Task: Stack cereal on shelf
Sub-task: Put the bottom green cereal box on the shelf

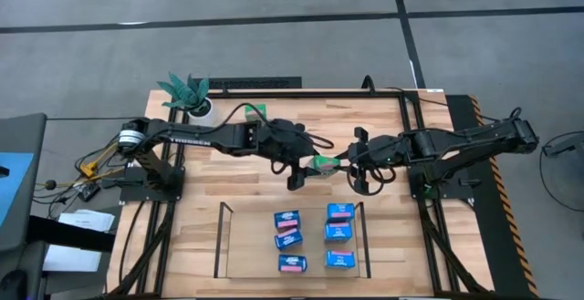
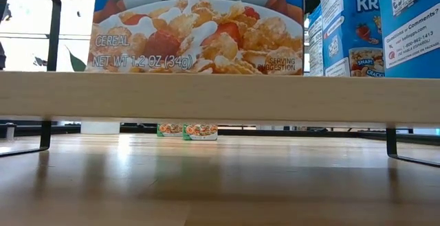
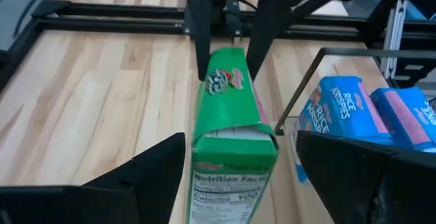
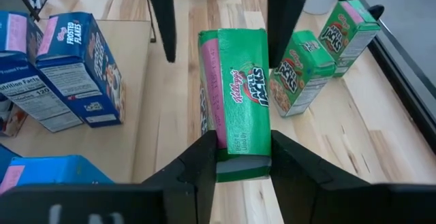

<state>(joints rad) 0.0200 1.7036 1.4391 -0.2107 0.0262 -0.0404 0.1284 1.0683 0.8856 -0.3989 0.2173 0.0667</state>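
A: Overhead entry?
B: Green cereal box [image 1: 324, 164] above the table [image 1: 237, 186] behind the shelf [image 1: 222, 238], long axis running arm to arm.
A: Left wrist?
B: Left gripper [image 3: 242, 173] spread wide, fingers clear of the box's near end.
A: Right wrist?
B: Right gripper [image 4: 243, 157] pinching the box's end; two green boxes [image 4: 320, 50] beside.
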